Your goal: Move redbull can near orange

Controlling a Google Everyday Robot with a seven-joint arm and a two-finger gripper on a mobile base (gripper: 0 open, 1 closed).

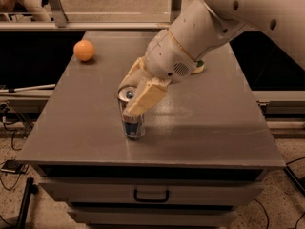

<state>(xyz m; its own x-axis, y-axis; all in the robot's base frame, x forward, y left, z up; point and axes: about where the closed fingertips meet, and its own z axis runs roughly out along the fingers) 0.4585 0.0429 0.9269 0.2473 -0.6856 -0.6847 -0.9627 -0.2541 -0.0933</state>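
The redbull can (133, 123), silver with a blue lower band, stands upright on the grey table (200, 123), left of centre and near the front. My gripper (127, 96) comes down at a slant from the right, and its two tan fingers (145, 95) close on the can's top from front and back. The can's base rests on the table. The orange (84, 50) lies at the table's far left corner, well apart from the can and the gripper.
A pale green and yellow sponge (198, 68) peeks out behind my arm at the table's far right. The table has drawers (151, 193) below its front edge. A metal frame (53, 6) stands behind the table, and cables lie on the floor at the left.
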